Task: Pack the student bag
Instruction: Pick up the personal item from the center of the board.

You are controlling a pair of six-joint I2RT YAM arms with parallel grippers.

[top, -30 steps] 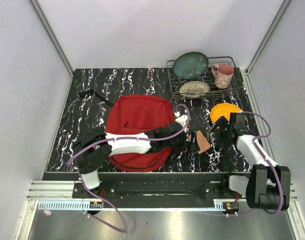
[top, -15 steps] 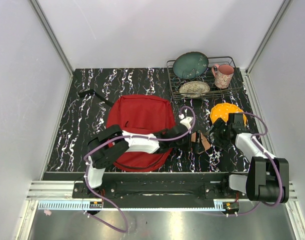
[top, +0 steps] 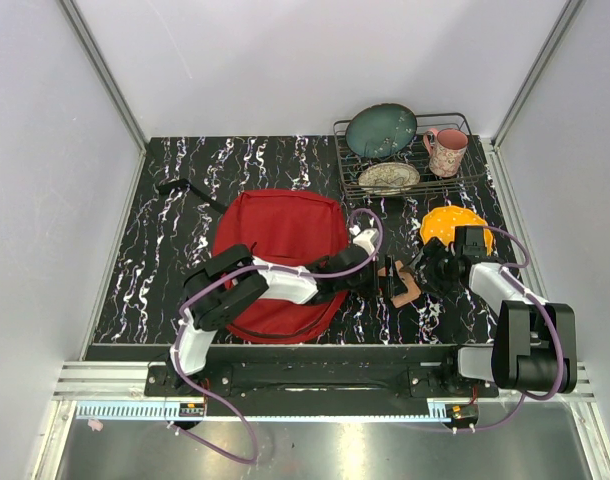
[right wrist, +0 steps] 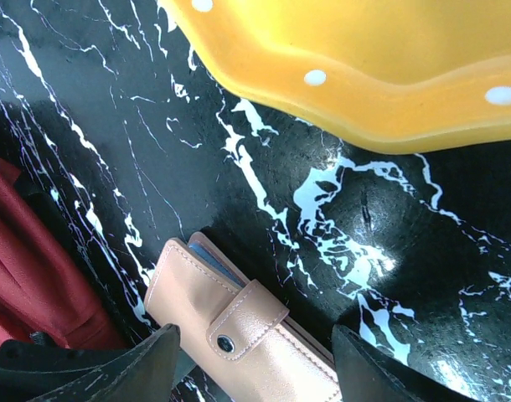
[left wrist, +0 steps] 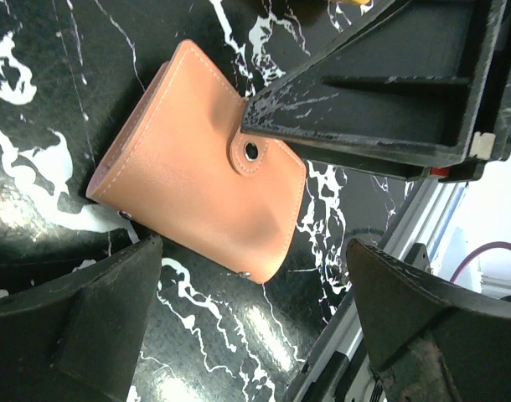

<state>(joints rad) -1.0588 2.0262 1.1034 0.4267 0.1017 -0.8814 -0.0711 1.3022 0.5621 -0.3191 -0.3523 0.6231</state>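
The student bag (top: 277,240) is a red backpack lying flat at mid-table; its red edge (right wrist: 25,268) also shows in the right wrist view. A tan snap wallet (top: 407,286) lies on the black marble to its right. My left gripper (top: 389,279) reaches across the bag and stands open. The wallet (left wrist: 197,172) lies just ahead of its fingertips (left wrist: 80,327). My right gripper (top: 426,272) faces it from the right, open, with the wallet (right wrist: 239,335) partly between its fingers (right wrist: 389,368). One right finger (left wrist: 381,84) lies over the wallet's edge.
A yellow dotted plate (top: 450,222) lies right behind the right gripper, also close in the right wrist view (right wrist: 364,67). A wire rack (top: 347,160) at the back right holds a green bowl (top: 381,128), a patterned plate (top: 389,178) and a pink mug (top: 446,152). A black strap (top: 180,187) trails left of the bag.
My left gripper has barely moved and is still beside the wallet. The right gripper has edged in on the wallet from the other side, and its jaws have narrowed slightly.
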